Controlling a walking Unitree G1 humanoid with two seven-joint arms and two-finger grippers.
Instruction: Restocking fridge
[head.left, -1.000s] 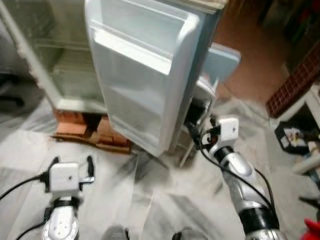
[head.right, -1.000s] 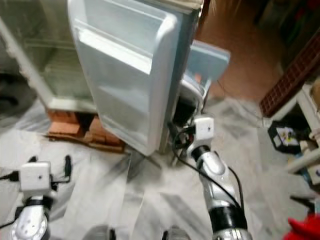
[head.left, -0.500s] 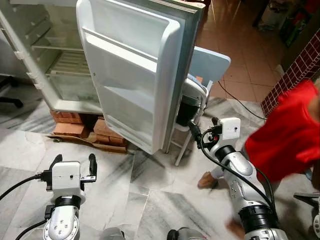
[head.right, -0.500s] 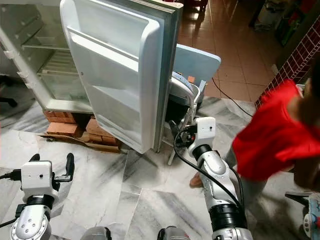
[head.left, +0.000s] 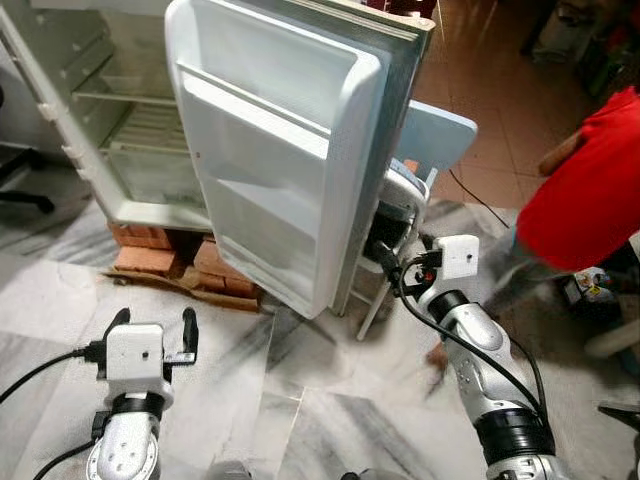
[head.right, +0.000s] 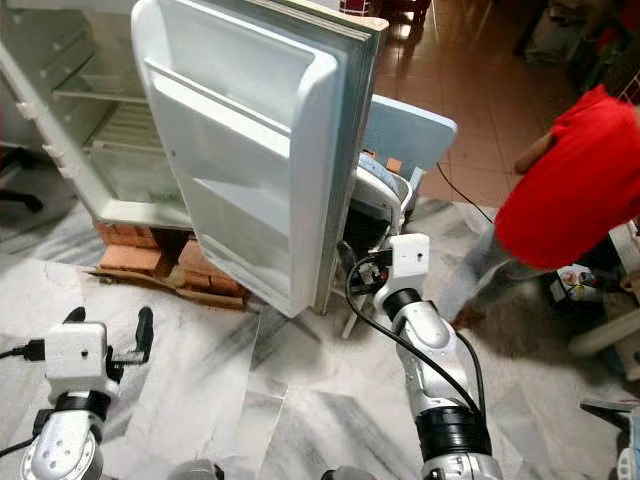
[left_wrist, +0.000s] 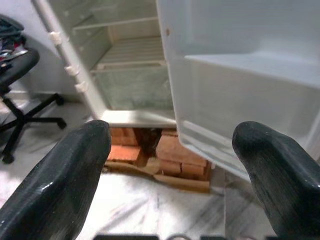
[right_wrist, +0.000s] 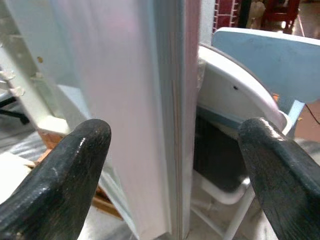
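I see the fridge (head.left: 120, 130) standing open on bricks (head.left: 150, 255), its door (head.left: 290, 170) swung out, my right gripper (right_wrist: 172, 165) spread wide short of the door's edge, left gripper (left_wrist: 170, 150) wide, empty.

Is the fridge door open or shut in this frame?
Open. The fridge door is swung wide, its inner racks facing the camera, and the fridge's bare wire shelves show behind it.

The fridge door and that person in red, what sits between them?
A light blue chair stands just behind the open fridge door, with the person in red further to the right. The robot's right gripper reaches toward the door's edge. Both eye views show this.
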